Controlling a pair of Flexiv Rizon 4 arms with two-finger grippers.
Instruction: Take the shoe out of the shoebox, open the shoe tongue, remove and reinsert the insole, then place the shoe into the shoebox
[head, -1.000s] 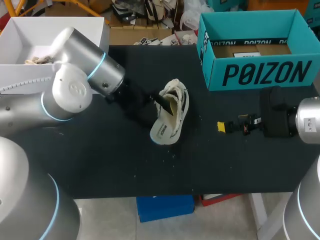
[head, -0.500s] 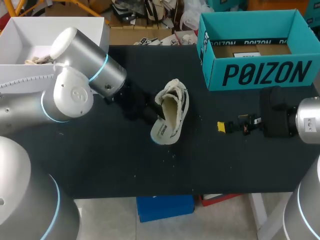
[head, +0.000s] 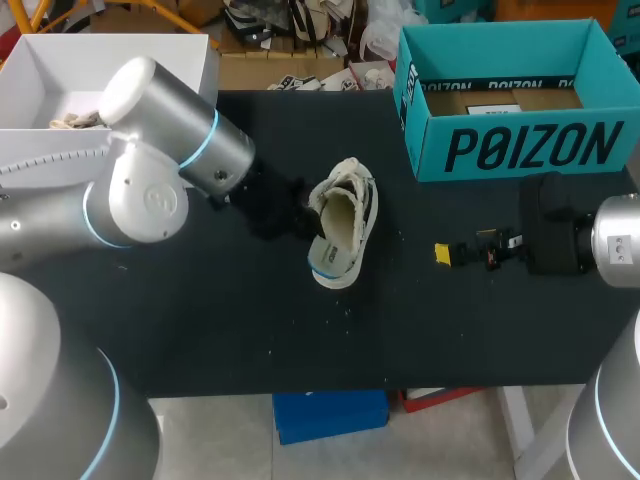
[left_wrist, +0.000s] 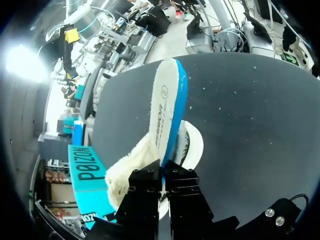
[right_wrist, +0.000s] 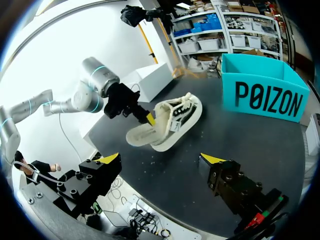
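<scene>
A cream shoe (head: 352, 200) stands on its sole in the middle of the black table (head: 200, 320). Its white insole (head: 334, 262), blue underneath, sticks out of the heel opening. My left gripper (head: 308, 216) is at the shoe's left flank, shut on the insole's edge. In the left wrist view the insole (left_wrist: 167, 102) rises edge-on from between the closed fingers, with the shoe (left_wrist: 131, 172) behind it. My right gripper (right_wrist: 160, 159) stands open and empty, well short of the shoe (right_wrist: 182, 116). The teal shoebox (head: 520, 150) stands open at the back right.
A white box (head: 40, 150) stands at the back left, behind my left arm. Bare tabletop lies between the shoe and my right gripper (head: 445, 254), and along the front edge.
My left gripper's fingers have closed on the insole and shifted slightly at the shoe's side, and the insole has turned more on edge. The right arm has kept still.
</scene>
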